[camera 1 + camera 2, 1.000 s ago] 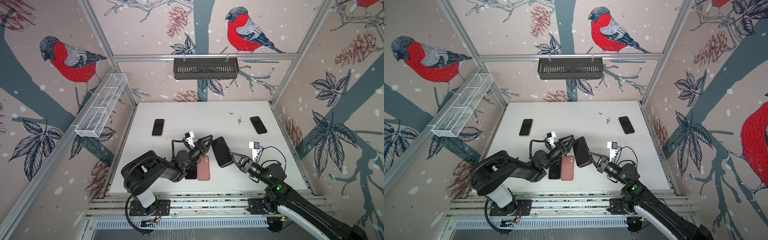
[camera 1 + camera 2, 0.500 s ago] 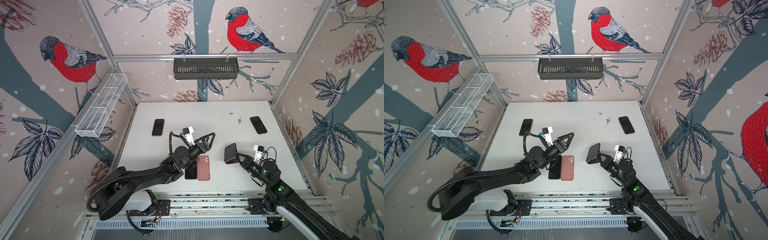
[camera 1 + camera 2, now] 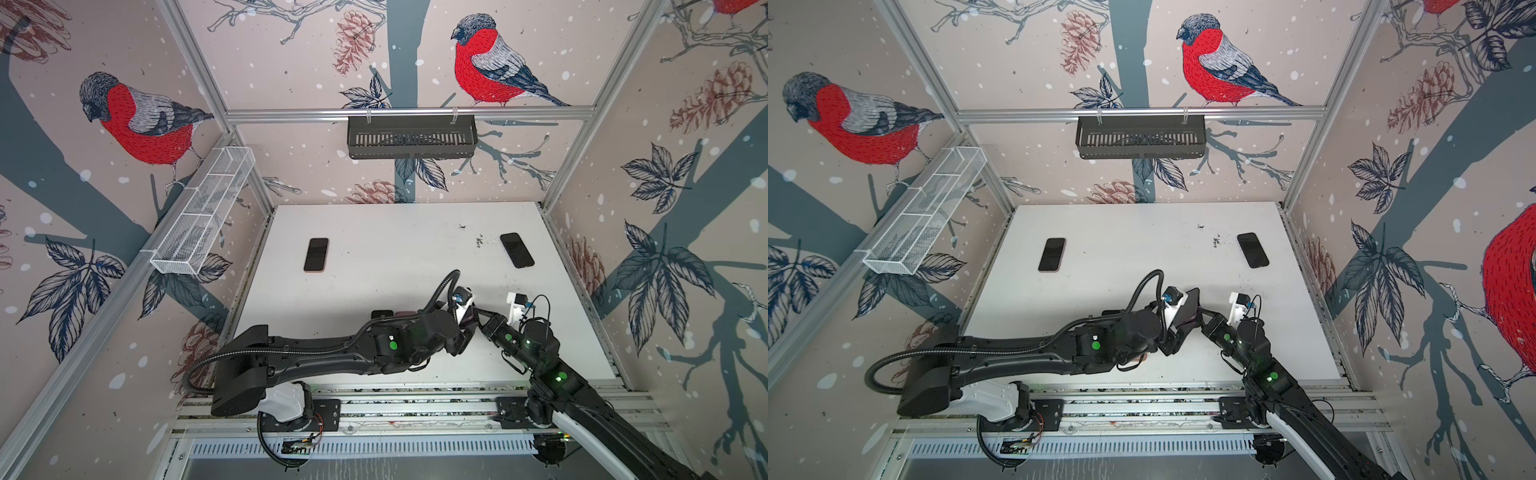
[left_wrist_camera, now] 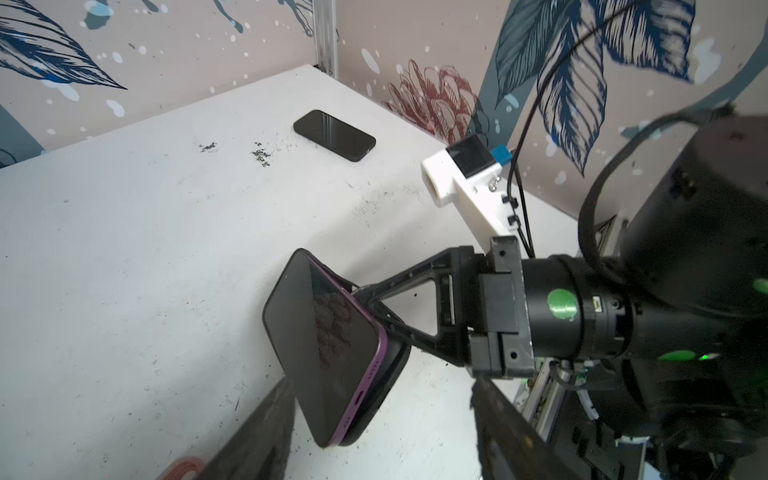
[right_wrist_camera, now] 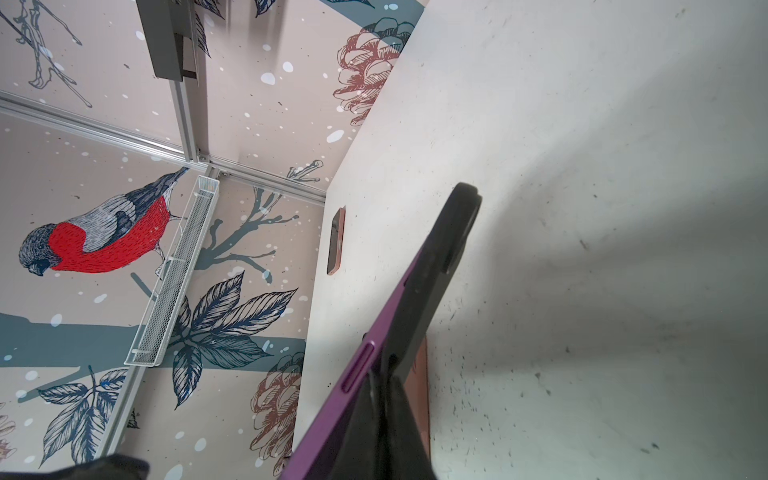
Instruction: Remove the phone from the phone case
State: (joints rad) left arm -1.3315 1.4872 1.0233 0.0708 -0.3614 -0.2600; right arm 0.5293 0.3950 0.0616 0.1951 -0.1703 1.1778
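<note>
1. Far left in a top view, the white mesh basket (image 3: 203, 212) hangs on the wall. Just right of it a rosy-rimmed phone (image 3: 316, 254) lies flat, screen up, on the left of the white worktop (image 3: 395, 257).
2. Lower centre, the left arm stretches across toward the right. Behind its forearm peek the ends of a black slab (image 3: 381, 313) and a pink case (image 3: 404, 313), side by side on the worktop.
3. The left gripper (image 4: 382, 378) is open. Its fingers (image 4: 266, 432) stand wide apart at the bottom of the left wrist view, flanking the lower end of the handset and gripping nothing.
4. Here's the prize, right of centre: the purple phone (image 4: 320, 332), screen dark, is tilted and lifted above the worktop. The black phone case (image 4: 395, 370) sits on its back, with the purple edge showing along one side.
5. The right gripper (image 4: 360, 296) has its fingers pinched tight on the rim of the phone case.
6. Far right, a dark phone (image 3: 516, 249) lies flat near the right wall.
</note>
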